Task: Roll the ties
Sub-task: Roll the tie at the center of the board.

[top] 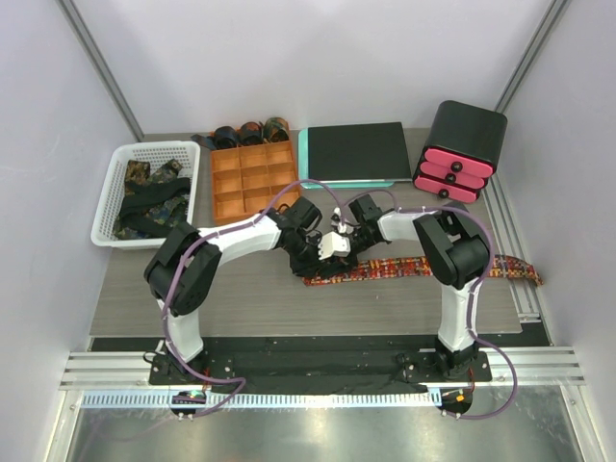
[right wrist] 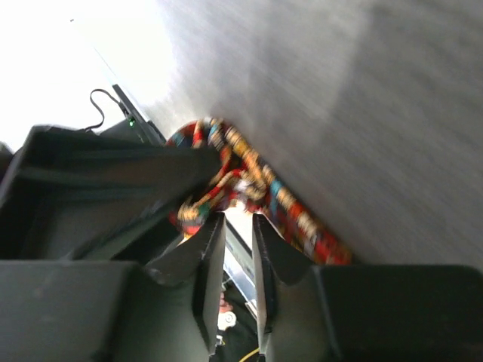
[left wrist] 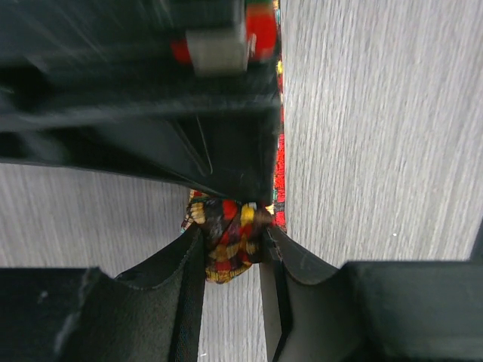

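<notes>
The red-orange check tie lies flat across the table toward the right edge. Its left end is wound into a small coil. My left gripper is shut on that coil, pinching it between both fingertips in the left wrist view. My right gripper meets it from the right. In the right wrist view its fingers stand a narrow gap apart, their tips just short of the bunched tie, and the flat strip runs off to the right. Several dark rolled ties sit behind the tray.
A white basket at the left holds dark patterned ties. An orange compartment tray stands beside it. A black pad on a teal board lies at the back. A black drawer unit with pink drawers stands at the back right.
</notes>
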Robot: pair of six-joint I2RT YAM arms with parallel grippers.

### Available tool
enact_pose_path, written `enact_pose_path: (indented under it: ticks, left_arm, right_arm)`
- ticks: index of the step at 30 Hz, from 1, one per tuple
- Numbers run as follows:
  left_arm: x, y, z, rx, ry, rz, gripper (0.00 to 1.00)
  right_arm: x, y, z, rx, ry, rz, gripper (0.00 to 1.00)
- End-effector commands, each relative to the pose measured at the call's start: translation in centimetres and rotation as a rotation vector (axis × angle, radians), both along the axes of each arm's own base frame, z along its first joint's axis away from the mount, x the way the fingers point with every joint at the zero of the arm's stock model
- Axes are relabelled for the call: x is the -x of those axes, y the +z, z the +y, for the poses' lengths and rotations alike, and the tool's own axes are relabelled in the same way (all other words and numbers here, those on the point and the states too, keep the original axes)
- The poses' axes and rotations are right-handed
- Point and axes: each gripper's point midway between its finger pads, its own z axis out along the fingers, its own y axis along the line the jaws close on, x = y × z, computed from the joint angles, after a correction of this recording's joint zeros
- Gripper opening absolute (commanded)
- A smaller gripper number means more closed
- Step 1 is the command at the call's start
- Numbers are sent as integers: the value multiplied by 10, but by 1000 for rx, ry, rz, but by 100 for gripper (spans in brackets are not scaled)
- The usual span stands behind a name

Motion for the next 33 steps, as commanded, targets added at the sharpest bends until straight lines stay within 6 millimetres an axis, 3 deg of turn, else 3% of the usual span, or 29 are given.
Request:
enact_pose_path:
  ticks: [1, 7, 12, 17, 20, 23, 30, 33]
  left_arm:
    - [4, -10, 1, -39, -27, 8, 32]
    - [3, -10, -1, -41, -29, 8, 32]
    - [4, -8, -1, -35, -33, 7, 33]
    - [3, -8, -1, -34, -34, 3, 34]
    - [3, -9, -1, -36, -34, 3, 34]
    - [3, -10, 0, -39, -35, 2, 34]
    - [1, -7, 0, -39, -29, -8, 36]
    - [1, -3, 1, -27, -27, -10, 39]
  right_arm:
    - [-7, 42, -2, -55, 42, -96, 31]
    - [-11, 47, -10, -47, 29, -115, 33]
    - [-17, 44, -4, -63, -13, -97, 36]
    - [-25, 46, 6, -114, -77, -68, 47]
    - [-22, 44, 10, -113, -68, -66, 46]
    - [-17, 36, 8, -86, -57, -51, 40]
    - [-13, 20, -3, -37, -21, -68, 5]
    - [-16, 18, -13, -25, -36, -52, 1]
